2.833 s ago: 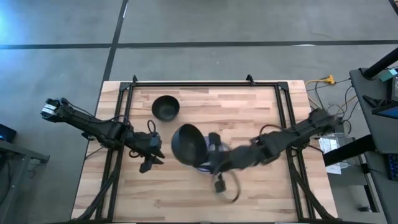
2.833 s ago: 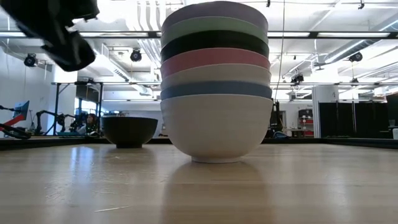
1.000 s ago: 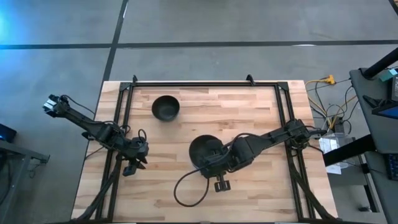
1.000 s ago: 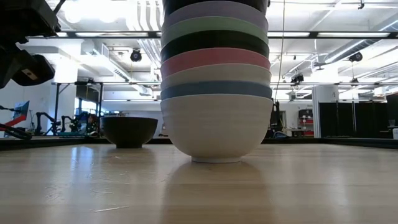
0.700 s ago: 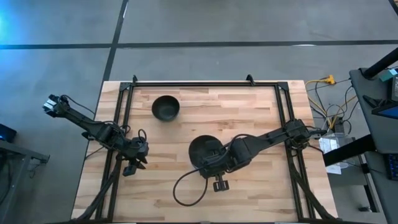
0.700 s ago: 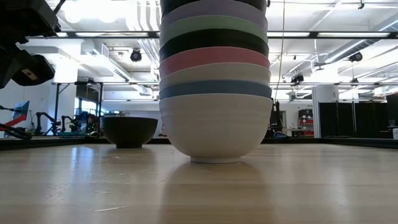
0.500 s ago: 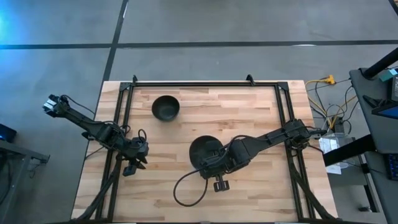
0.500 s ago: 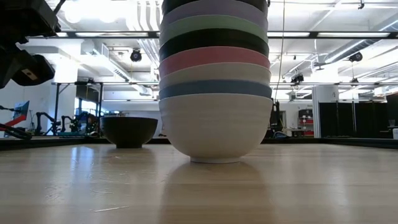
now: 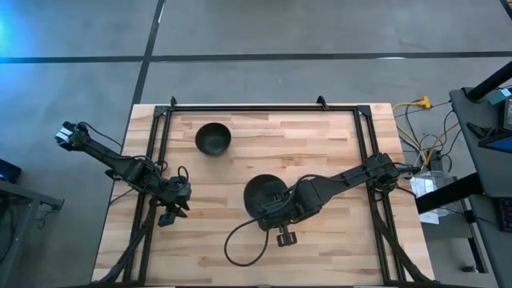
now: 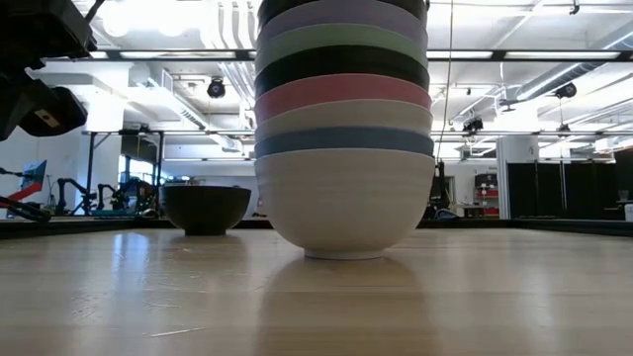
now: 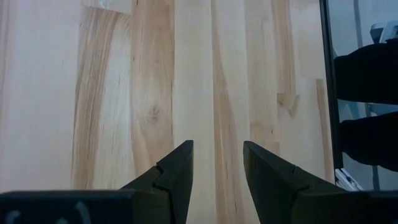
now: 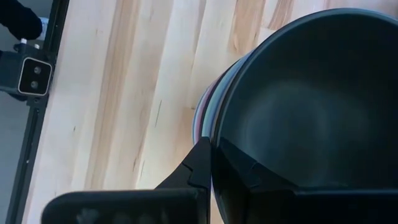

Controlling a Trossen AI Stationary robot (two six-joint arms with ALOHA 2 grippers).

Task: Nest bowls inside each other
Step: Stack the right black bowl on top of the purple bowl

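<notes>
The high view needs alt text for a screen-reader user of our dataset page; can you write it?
Seen from above, the right gripper pinches the rim of a smooth round black bowl topping the stack of bowls at the middle of the wooden table. A second, lone black bowl sits nearer the far edge, and the left gripper waits, open, at the table's left edge.

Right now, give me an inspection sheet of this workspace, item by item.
Surface: wooden table, bare apart from the bowls.
Job's things: stack of bowls mid-table, black bowl on top; lone black bowl toward the far side, not nested.
Clutter: nothing seen.
Grippers: right gripper pinches the top bowl's rim; left gripper open over bare wood at the left.
Cables: black cable loops by the stack.
Surroundings: grey floor, equipment at right, workshop beyond.
</notes>
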